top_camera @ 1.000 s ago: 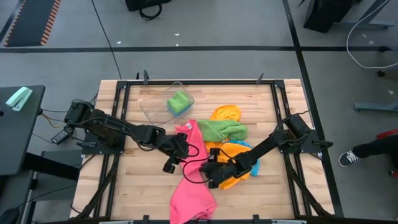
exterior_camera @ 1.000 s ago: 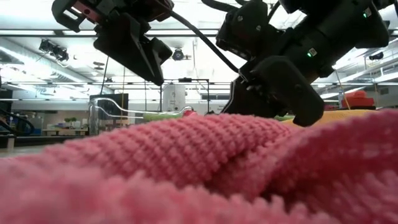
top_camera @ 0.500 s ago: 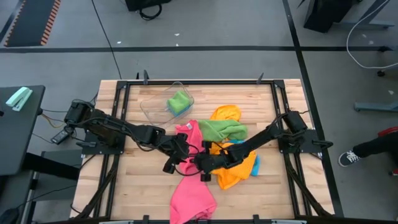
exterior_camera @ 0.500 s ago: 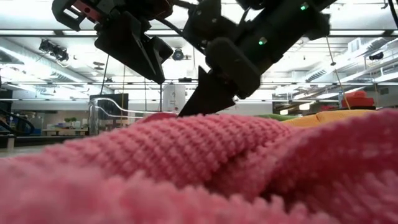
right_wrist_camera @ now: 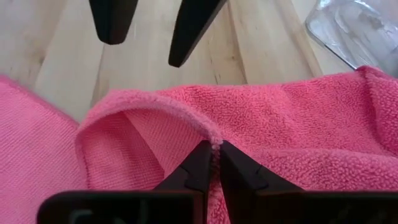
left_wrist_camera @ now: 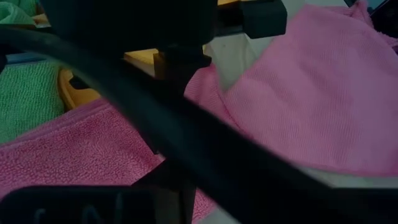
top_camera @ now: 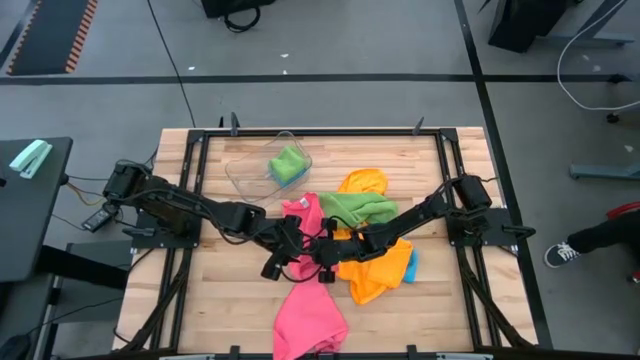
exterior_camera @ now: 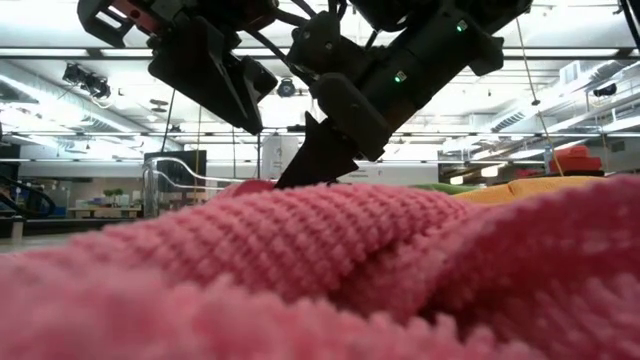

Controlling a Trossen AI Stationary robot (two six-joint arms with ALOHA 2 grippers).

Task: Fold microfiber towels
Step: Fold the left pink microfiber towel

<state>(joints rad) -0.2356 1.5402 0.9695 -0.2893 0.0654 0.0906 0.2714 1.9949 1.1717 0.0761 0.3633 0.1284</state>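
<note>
**Both grippers at the pink towel, mid-table**

I see the pink towel (top_camera: 308, 290) sprawled from table centre to the near edge, one end rumpled up by the green towel (top_camera: 357, 209). An orange towel (top_camera: 380, 272) lies just beside it, with a bit of blue towel (top_camera: 411, 265) poking out under that. A second orange towel (top_camera: 362, 183) sits behind the green one. Another green cloth (top_camera: 288, 163) is in the clear tub (top_camera: 247, 176) at the back.

Right gripper (right_wrist_camera: 213, 163) is at a raised fold of the pink towel; fingers nearly together, edge of the fold right at the tips. Looks pinched, but I can't confirm cloth between them.

Left gripper (top_camera: 278, 260) hovers just beside it over the pink towel, fingers (right_wrist_camera: 186, 28) parted, nothing held. Its own wrist view is mostly blocked.
</note>
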